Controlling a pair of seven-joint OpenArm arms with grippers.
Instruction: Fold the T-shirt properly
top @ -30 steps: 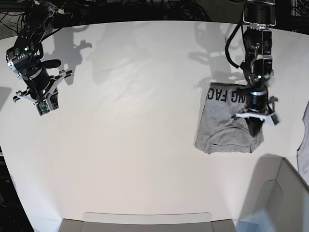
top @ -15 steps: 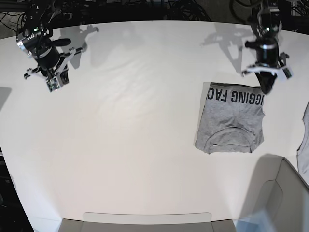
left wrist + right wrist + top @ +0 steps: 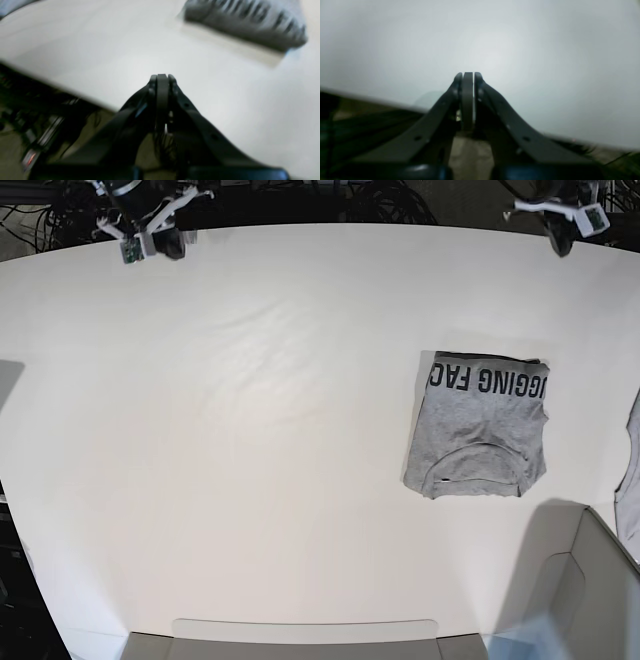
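Observation:
The heather-grey T-shirt (image 3: pixel 478 426) lies folded into a compact rectangle on the right part of the white table (image 3: pixel 250 430), black block lettering along its far edge, collar toward the near edge. It shows blurred in the left wrist view (image 3: pixel 246 21) at the top right. My left gripper (image 3: pixel 563 242) is shut and empty, raised at the table's far right edge, well apart from the shirt; in its wrist view (image 3: pixel 162 77) the jaws are pressed together. My right gripper (image 3: pixel 172 246) is shut and empty at the far left edge; its wrist view (image 3: pixel 468 75) shows closed jaws over bare table.
A thin sliver of plain grey cloth (image 3: pixel 630 480) lies at the right edge. A grey box (image 3: pixel 575 600) stands at the near right corner and a flat grey panel (image 3: pixel 300 640) along the near edge. Dark cables and frame (image 3: pixel 330 200) run behind the far edge.
Both arms have pulled back toward the table's far edge, the left one away from the shirt. The folded shirt has not moved.

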